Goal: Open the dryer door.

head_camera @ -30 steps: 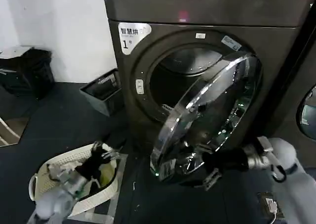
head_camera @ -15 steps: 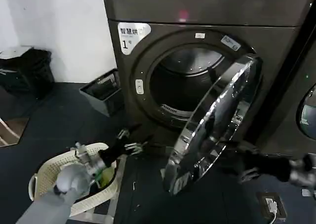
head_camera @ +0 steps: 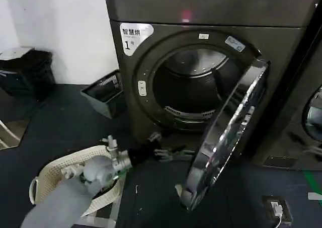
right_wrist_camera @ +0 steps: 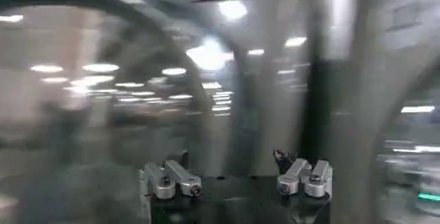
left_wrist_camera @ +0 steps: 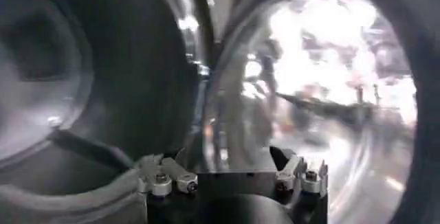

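Note:
The dryer (head_camera: 282, 52) is a dark machine with a white "1" sticker (head_camera: 135, 35). Its round drum opening (head_camera: 193, 87) is exposed. The dryer door (head_camera: 229, 122), chrome-ringed with dark glass, stands swung out on its right-hand hinge, nearly edge-on to me. My left gripper (head_camera: 168, 150) reaches low in front of the opening, close to the door's inner face, open and holding nothing. In the left wrist view the left gripper (left_wrist_camera: 230, 174) faces the bulging door glass (left_wrist_camera: 330, 88) with its jaws apart. The right gripper (right_wrist_camera: 234, 170) is open in front of blurred dark machine surfaces.
A cream laundry basket (head_camera: 48, 175) sits on the floor under my left arm. A grey bin (head_camera: 103, 94) stands beside the dryer's left side. The neighbouring machine's round door (head_camera: 314, 112) shows at the right edge. A floor socket (head_camera: 275, 208) lies at lower right.
The door has swung farther open to the right. My left arm has stretched forward from the basket toward the door. The right arm has drawn back to the right edge of the head view.

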